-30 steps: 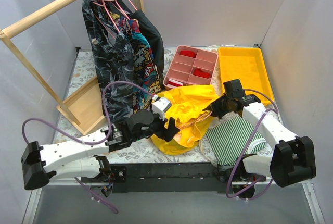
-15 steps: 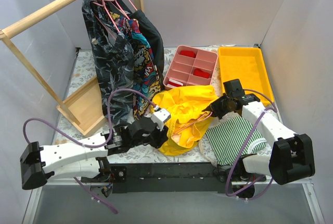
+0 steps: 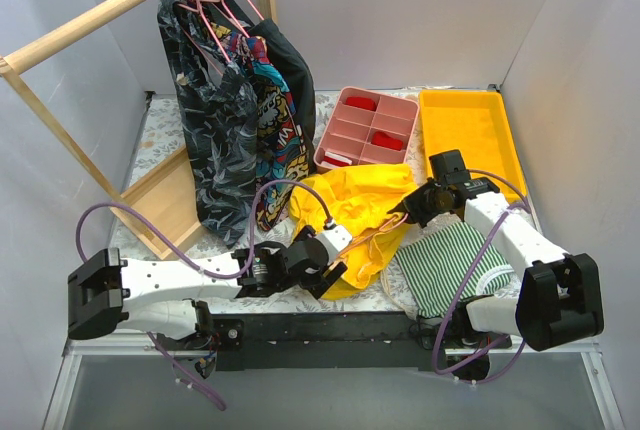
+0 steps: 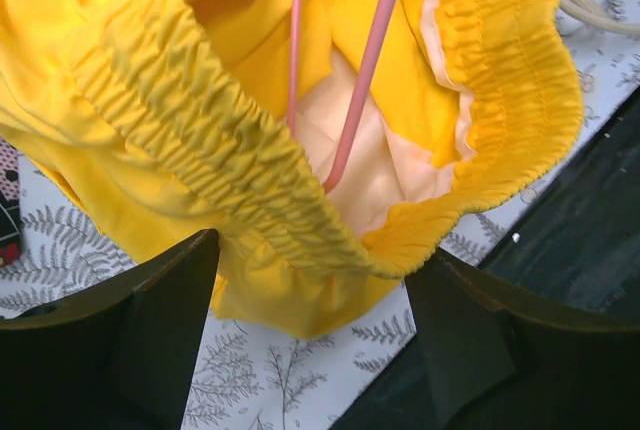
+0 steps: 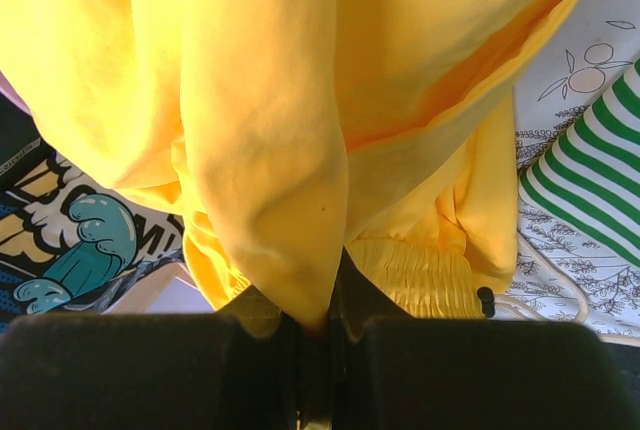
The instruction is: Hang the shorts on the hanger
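The yellow shorts (image 3: 360,205) lie bunched at the middle front of the table. In the left wrist view their gathered waistband (image 4: 200,130) gapes open, and two thin pink wires of the hanger (image 4: 365,70) run down inside the opening. My left gripper (image 3: 335,272) is open and empty, low at the shorts' near edge, its jaws (image 4: 310,280) either side of the waistband's lower fold without touching it. My right gripper (image 3: 405,212) is shut on a fold of the shorts' fabric (image 5: 270,100) at their right side, its jaws pinched together (image 5: 325,325).
A green-and-white striped cloth (image 3: 445,265) lies right of the shorts. A pink compartment tray (image 3: 365,130) and a yellow tray (image 3: 470,135) stand behind. Dark patterned garments (image 3: 240,140) hang on pink hangers from the wooden rail (image 3: 100,15) at the left, above its base (image 3: 165,200).
My left gripper has moved toward the front and lower, from the shorts' left side to their near edge. My right gripper has stayed shut on the fabric, hardly moving.
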You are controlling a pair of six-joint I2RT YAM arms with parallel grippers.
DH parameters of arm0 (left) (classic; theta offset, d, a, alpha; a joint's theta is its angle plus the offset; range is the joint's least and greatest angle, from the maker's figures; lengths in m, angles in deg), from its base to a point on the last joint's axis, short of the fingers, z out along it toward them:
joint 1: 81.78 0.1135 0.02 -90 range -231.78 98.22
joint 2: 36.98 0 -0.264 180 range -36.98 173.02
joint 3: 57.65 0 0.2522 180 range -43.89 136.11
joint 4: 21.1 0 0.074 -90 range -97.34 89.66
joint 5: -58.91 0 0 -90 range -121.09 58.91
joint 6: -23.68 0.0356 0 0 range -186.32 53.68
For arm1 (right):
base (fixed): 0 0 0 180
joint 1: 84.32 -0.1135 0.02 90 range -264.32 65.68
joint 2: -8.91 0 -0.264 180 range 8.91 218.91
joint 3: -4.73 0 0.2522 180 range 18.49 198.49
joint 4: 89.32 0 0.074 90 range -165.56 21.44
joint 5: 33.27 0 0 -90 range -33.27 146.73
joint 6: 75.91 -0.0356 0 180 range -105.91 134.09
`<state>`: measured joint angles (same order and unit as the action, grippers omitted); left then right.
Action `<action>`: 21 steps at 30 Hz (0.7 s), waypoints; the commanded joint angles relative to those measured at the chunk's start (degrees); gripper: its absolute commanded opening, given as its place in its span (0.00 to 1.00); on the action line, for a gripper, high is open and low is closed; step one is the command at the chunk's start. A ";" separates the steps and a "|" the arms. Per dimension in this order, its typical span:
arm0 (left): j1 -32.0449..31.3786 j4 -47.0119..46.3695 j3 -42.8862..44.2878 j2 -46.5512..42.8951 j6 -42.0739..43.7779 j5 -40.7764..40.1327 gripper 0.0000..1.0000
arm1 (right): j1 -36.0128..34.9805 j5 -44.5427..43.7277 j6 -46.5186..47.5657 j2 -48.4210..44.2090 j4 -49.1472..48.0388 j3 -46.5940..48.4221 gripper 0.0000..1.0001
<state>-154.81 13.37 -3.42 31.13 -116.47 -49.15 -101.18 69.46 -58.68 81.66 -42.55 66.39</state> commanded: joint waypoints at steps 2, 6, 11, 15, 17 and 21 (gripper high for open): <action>-0.35 -8.22 0.40 2.72 5.67 -10.04 0.73 | 0.08 3.70 1.32 0.20 0.74 2.55 0.01; -0.35 -16.37 -0.65 3.87 9.10 -11.03 0.69 | 0.16 4.93 1.67 -0.33 1.61 3.43 0.01; -0.44 -27.47 -4.87 3.34 11.48 -9.09 0.52 | 0.16 6.08 2.11 -2.17 3.28 4.48 0.01; -0.44 -31.86 -6.72 1.41 12.01 -8.92 0.18 | 0.08 7.57 2.72 -3.67 3.28 4.83 0.01; -0.44 -32.14 -6.11 0.35 11.39 -9.00 0.00 | 0.08 7.83 3.86 -4.54 3.20 5.62 0.01; -0.53 -26.26 -2.24 -1.67 9.29 -7.69 0.00 | 0.08 10.11 8.34 -5.25 2.67 8.08 0.05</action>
<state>-155.93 -12.29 -9.58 33.56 -105.17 -55.27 -100.81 73.07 -56.69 78.66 -40.93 70.11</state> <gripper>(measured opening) 0.100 0.135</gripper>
